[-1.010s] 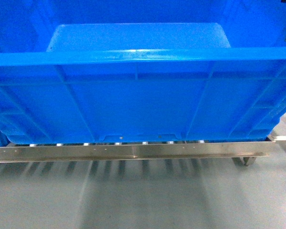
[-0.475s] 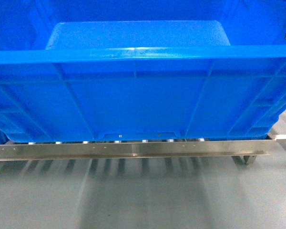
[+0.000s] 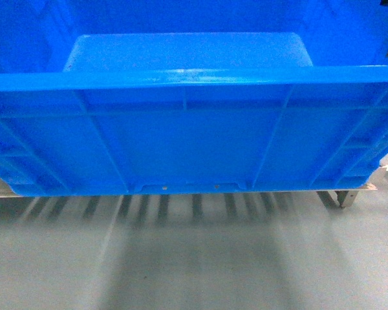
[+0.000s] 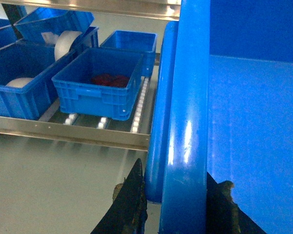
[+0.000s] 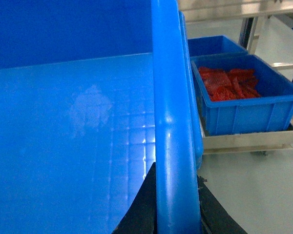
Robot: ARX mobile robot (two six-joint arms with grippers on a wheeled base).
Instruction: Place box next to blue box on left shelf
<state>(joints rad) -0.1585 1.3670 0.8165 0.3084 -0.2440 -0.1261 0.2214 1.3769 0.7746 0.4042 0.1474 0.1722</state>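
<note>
Box (image 3: 194, 142), large and bright blue, is held at both short ends. Left pincer (image 4: 175, 195) is clamped on the thick rim of the left end wall, one dark finger (image 4: 132, 204) on the outer face and the other inside; the arm comes up from below the frame edge. Right pincer (image 5: 175, 204) grips the opposite rim in the same way, one finger (image 5: 141, 209) on the inner side and one outside.

Open top faces up; the smooth floor is visible in all three views. Long axis runs left to right across the head view, with the ribbed long wall facing the camera. The box sits level.

Its lower edge hangs in front of the shelf (image 4: 78, 134), whose steel front rail and white roller tracks show in the left wrist view. The box is off the rollers.

To the left on the shelf stands a smaller blue crate (image 4: 97, 83) with red contents, near but apart from the box. To the right, another blue crate (image 5: 244, 102) holds red items.
</note>
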